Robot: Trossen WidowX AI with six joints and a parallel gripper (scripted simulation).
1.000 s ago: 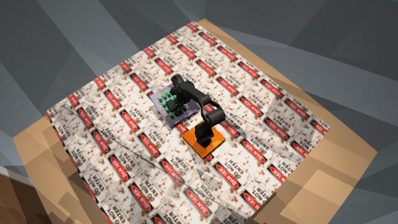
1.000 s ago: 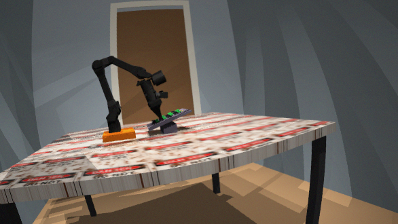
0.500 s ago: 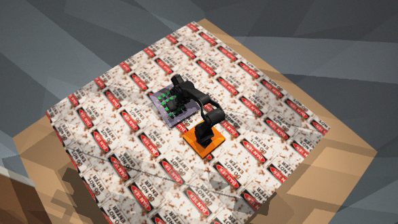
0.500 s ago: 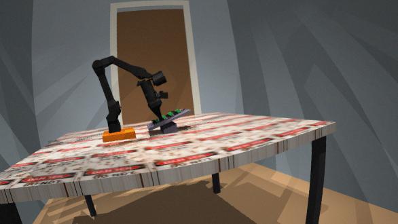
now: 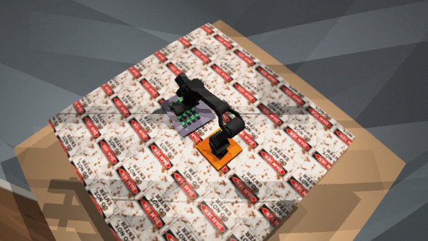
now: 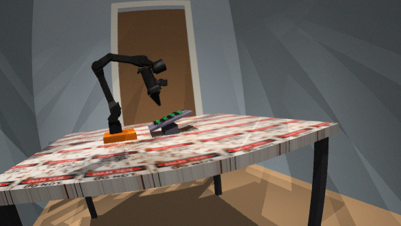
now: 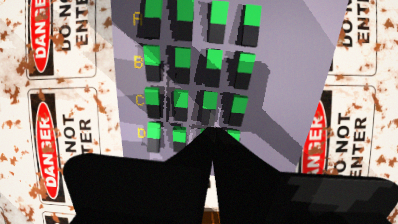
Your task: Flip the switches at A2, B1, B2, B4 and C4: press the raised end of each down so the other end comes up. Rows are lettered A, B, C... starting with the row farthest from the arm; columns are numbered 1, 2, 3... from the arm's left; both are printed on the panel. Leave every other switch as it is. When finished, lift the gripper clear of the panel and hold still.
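Note:
The tilted lilac panel [image 5: 207, 117] [image 6: 152, 127] [image 7: 290, 75] carries rows of rocker switches, each with a green far half and a dark near half. In the wrist view, A2 [image 7: 185, 10], B1 [image 7: 152, 55], B2 [image 7: 183, 57], B4 [image 7: 245, 64] and C4 [image 7: 239, 104] are uncovered. Which end of each is raised is hard to tell. My gripper [image 6: 159, 104] [image 7: 213, 133] is shut and empty, its tips above the panel and apart from it. In the wrist view the fingers partly hide D3 and D4.
The panel rests on a dark stand [image 6: 170, 129]. The arm's orange base [image 5: 234, 150] [image 6: 120, 137] stands near the panel's near edge. The patterned table [image 5: 190, 215] [image 6: 236, 137] lies under both. A shadow crosses the panel's right side in the wrist view.

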